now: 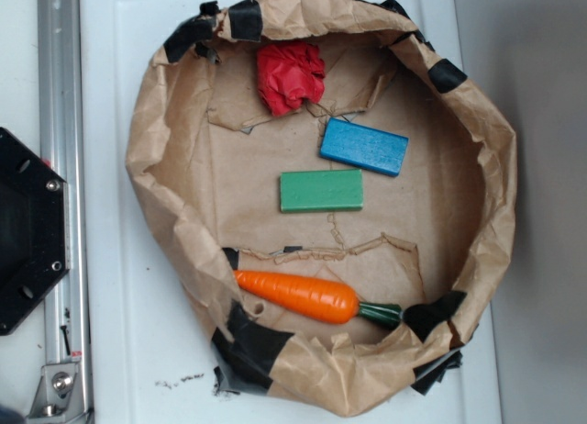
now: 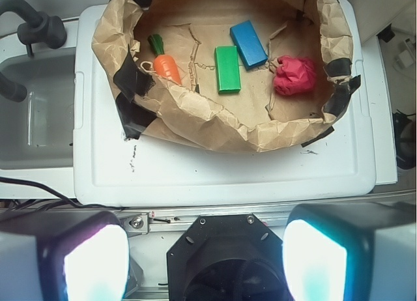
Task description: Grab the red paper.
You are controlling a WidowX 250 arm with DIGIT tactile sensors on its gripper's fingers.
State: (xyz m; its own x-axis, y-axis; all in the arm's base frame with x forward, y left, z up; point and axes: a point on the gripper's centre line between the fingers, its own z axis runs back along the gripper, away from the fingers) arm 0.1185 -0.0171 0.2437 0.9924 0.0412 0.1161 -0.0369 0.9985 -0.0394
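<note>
We're seeing the brown paper nest (image 1: 183, 213) sitting on the white lid (image 1: 119, 332), holding the carrot (image 1: 298, 295), green block (image 1: 321, 191) and blue block (image 1: 363, 148). Red paper (image 1: 290, 78) is lying at the nest's far edge, just beside the blue block. Our gripper (image 2: 205, 258) is hanging wide apart, gripping nothing, well back from the nest.
</note>
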